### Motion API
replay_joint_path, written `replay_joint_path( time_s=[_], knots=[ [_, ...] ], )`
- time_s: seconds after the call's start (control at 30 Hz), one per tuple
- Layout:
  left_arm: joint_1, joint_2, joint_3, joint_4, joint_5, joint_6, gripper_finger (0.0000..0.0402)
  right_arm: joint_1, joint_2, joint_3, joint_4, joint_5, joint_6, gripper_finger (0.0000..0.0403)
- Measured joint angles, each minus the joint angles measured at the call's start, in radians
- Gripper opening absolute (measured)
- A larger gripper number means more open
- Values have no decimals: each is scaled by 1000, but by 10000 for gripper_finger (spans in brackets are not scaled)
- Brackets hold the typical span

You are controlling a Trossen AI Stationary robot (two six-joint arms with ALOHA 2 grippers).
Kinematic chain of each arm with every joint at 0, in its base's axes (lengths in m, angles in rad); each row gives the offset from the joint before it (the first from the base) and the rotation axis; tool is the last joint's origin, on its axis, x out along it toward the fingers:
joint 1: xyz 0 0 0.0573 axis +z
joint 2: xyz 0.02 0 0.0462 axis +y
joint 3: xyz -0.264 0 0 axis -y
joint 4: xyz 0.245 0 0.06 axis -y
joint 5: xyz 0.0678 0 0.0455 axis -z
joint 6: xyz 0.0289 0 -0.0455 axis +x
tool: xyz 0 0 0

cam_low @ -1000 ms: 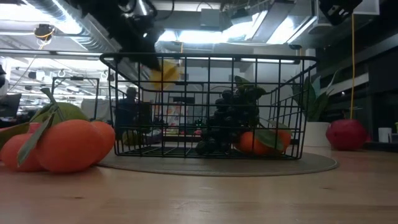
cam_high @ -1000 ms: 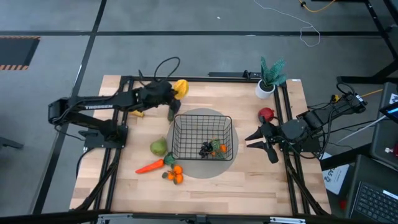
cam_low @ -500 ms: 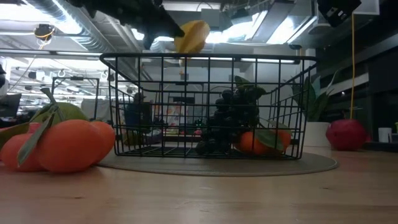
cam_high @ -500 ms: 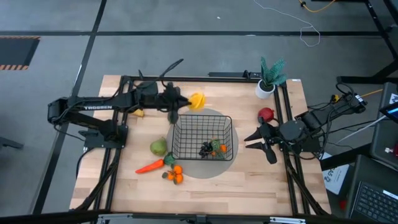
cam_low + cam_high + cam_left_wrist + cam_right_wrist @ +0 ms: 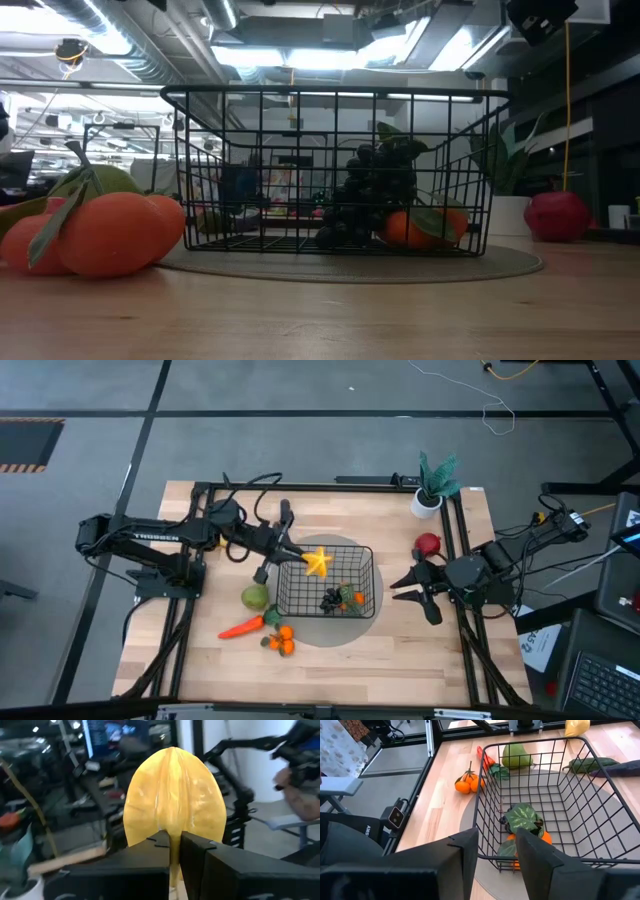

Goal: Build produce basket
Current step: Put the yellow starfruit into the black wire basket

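The black wire basket (image 5: 328,582) stands on a grey round mat and holds dark grapes (image 5: 330,600) and a leafy orange (image 5: 350,597). My left gripper (image 5: 302,558) reaches in from the table's left and is shut on a yellow ridged fruit (image 5: 318,561) above the basket's far-left part. A green pear (image 5: 255,597), a carrot (image 5: 243,627) and small oranges (image 5: 280,640) lie on the table left of the basket. The red apple (image 5: 428,544) sits to its right. My right gripper (image 5: 400,585) waits open, right of the basket. In the right wrist view an eggplant (image 5: 620,767) and a yellow piece (image 5: 577,726) lie beyond the basket (image 5: 555,795). My left gripper (image 5: 172,842) pinches the yellow fruit by its narrow end (image 5: 170,827) between the two fingers (image 5: 150,847). The fingers come roughly level from the table's left. The fruit sticks out past the fingertips, lifted clear above the basket.
A teal plant in a white pot (image 5: 432,485) stands at the far right corner. Black frame rails (image 5: 458,560) run along the table's sides. In the low view the oranges (image 5: 110,230) sit near the camera, the basket (image 5: 330,170) is in the middle, and the apple (image 5: 557,215) is on the right.
My left gripper, shut on the yellow fruit, has swung from beyond the basket's far-left corner toward the right and the near edge, ending over the basket. It has risen, so the fruit has left the top of the low view.
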Motion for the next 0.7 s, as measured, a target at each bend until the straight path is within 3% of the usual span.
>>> replay_joint_path(
  time_s=[0.37,0.7],
  knots=[
    [-66,10,0,-4,-52,-27,6,0,36,0,2,0,-1,124],
    [-119,10,0,-2,-59,-27,47,0,48,0,2,0,-4,124]
  ],
)
